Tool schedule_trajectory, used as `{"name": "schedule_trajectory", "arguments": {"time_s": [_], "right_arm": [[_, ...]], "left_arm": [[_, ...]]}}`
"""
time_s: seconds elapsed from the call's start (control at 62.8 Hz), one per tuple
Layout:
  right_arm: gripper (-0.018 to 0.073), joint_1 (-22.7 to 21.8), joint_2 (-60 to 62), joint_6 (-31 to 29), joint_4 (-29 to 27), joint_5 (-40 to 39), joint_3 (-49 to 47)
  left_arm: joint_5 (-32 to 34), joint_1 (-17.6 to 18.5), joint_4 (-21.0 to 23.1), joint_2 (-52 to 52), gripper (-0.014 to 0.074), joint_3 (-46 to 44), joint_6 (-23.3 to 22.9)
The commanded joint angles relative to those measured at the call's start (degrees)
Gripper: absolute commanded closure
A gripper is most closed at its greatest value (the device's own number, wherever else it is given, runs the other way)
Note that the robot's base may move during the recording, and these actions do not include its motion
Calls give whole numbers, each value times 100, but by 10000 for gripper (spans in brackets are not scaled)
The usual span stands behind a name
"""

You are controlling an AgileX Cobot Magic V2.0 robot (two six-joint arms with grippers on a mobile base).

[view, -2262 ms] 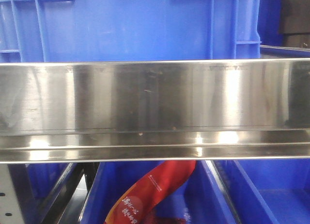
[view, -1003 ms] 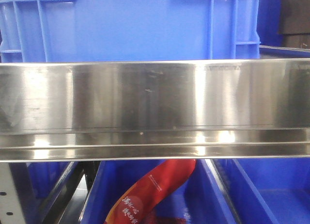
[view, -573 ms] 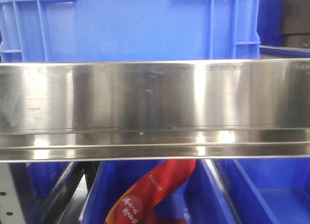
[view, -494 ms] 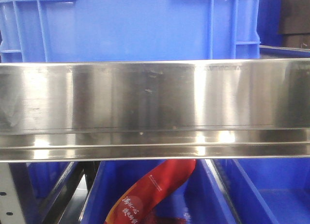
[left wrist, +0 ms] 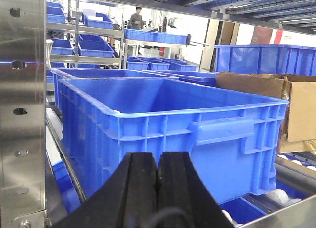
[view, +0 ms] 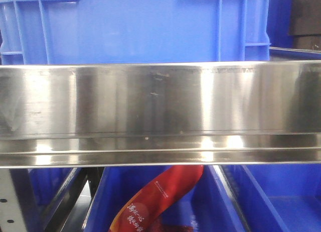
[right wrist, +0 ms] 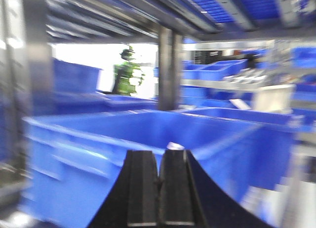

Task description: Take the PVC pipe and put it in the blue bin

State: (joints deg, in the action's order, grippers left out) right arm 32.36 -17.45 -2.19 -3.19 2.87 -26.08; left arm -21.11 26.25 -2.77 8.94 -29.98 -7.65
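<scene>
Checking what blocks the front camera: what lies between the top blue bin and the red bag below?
A wide steel rail spans the front view, between the bin above and the bag below.

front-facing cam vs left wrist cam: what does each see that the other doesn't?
Front-facing only: a brushed stainless steel shelf rail spanning the frame, and a red printed plastic packet below it. Left wrist only: the black left hand, shut with nothing in it, a brown cardboard box and a perforated steel upright. Both: large blue plastic bins. Neither shows a PVC pipe.
</scene>
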Motion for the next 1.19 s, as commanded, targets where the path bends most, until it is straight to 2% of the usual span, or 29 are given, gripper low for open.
{"name": "schedule_trajectory", "arguments": {"time_s": [0.0, 0.223, 0.303, 0.43, 0.621, 0.78, 1.179], "right_arm": [[727, -459, 255, -30, 150, -113, 234], [727, -1896, 837, -30, 134, -20, 1006], [727, -2192, 956, -30, 61, -20, 1286], [727, -2559, 1238, -30, -377, -137, 1885], [727, -2778, 1745, -30, -304, -174, 2608], [727, -2778, 1745, -30, -304, -32, 2608], [727, -2778, 1745, -30, -304, -465, 2608]], "left_arm": [[123, 21, -18, -28, 707, -3, -46], [123, 21, -18, -28, 707, -3, -46], [123, 21, -18, -28, 707, -3, -46], [123, 21, -18, -28, 707, -3, -46], [123, 21, -18, -28, 707, -3, -46], [123, 21, -18, -28, 707, -3, -46], [123, 21, -18, -28, 707, -3, -46]]}}
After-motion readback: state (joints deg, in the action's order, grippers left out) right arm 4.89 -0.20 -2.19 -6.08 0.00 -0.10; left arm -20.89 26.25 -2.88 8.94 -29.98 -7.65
